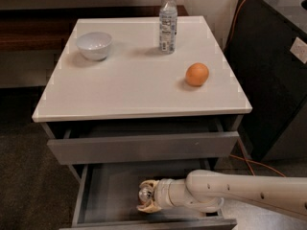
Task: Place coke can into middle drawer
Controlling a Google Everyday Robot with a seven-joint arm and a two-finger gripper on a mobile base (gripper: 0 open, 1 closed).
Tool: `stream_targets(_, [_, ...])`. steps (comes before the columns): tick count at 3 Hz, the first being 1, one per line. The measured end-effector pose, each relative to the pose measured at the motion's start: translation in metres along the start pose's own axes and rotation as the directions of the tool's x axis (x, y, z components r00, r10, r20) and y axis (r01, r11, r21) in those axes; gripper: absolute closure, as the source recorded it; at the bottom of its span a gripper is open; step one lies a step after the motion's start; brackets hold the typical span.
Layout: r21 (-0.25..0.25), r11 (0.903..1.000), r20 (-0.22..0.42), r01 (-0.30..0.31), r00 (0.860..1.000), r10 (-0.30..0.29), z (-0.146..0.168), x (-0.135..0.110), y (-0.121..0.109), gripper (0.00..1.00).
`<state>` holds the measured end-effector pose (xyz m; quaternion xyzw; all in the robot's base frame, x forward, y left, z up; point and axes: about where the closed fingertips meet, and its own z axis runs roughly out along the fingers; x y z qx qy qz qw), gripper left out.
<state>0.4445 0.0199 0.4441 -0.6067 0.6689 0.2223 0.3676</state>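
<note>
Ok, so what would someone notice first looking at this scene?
The white robot arm reaches from the right into the pulled-out middle drawer, its gripper inside the tray with a shiny silver object at its tip. Then the orange, water bottle and white bowl on the white cabinet top.

a white bowl (94, 44) is sitting at the table's (134, 92) back left, with a bottle (168, 24) standing upright near the back middle. an orange (197, 74) is lying nearer the right edge, well apart from both.
</note>
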Motion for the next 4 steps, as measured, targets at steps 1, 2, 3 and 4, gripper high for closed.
stream_targets(1, [-0.010, 0.9999, -0.005, 0.007, 1.000, -0.007, 0.0045, 0.0020, -0.0022, 0.17])
stream_targets(2, [-0.017, 0.9999, -0.007, 0.004, 1.000, -0.004, 0.0053, 0.0034, -0.0047, 0.00])
stream_targets(3, [-0.012, 0.9998, 0.012, -0.018, 1.000, 0.018, -0.0013, 0.0024, -0.0094, 0.00])
stream_targets(4, [-0.011, 0.9998, 0.013, -0.019, 1.000, 0.019, -0.0021, 0.0025, -0.0097, 0.00])
